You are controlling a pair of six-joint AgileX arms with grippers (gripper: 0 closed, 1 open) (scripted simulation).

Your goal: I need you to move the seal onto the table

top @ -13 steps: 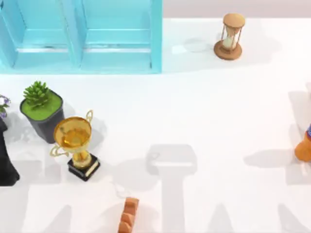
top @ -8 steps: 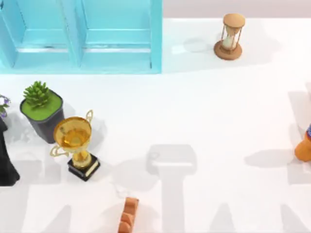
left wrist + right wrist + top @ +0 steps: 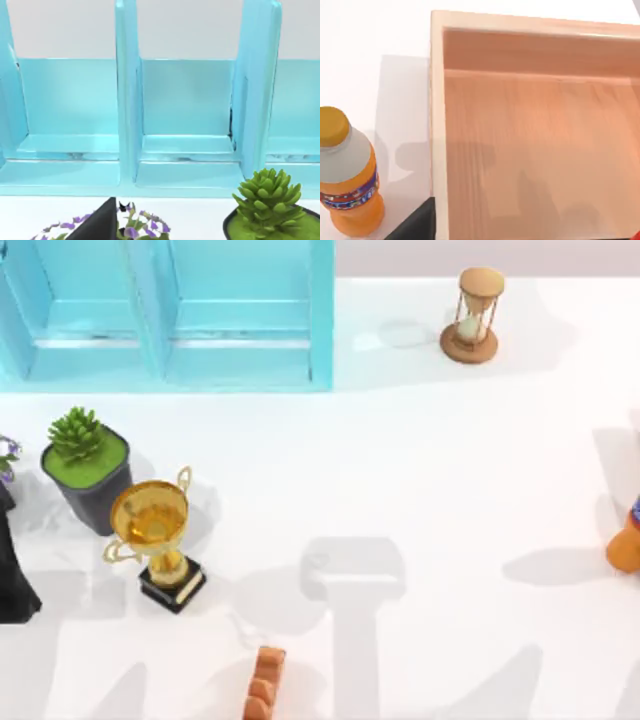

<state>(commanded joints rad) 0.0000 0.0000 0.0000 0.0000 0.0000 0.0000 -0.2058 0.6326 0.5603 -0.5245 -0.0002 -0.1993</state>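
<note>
Large flat plain white table [image 3: 420, 460] carries all items.

- Far left: light blue cabinet with open compartments [image 3: 170, 320], standing on the table.
- To the right of the cabinet, well apart: wooden hourglass with pale sand [image 3: 474, 315], upright.
- Left side: green spiky succulent in a dark grey pot [image 3: 85, 465]. Just beside it stands a gold two-handled trophy on a black square base [image 3: 155, 535], upright.
- Left edge: purple-flowered plant [image 3: 6, 455].
- Near edge, centre-left: orange-brown segmented object [image 3: 265, 685], cut off by the frame.
- Right edge: orange soda bottle with a yellow cap [image 3: 347, 175], upright, just beside a shallow light wooden tray [image 3: 437, 125] but not touching it.

Left arm: black body at the table's left edge. The left end effector [image 3: 97, 225] shows as a dark wedge above the purple flowers, facing the cabinet's open compartments. Wide or narrow: cannot tell.

Right arm: the right end effector [image 3: 417, 225] shows as a dark wedge over the tray's rim, next to the bottle. Wide or narrow: cannot tell.

Seal: a small red sliver [image 3: 637, 235] shows at the frame's edge over the tray floor. Whether this is the seal's knob cannot be told.
</note>
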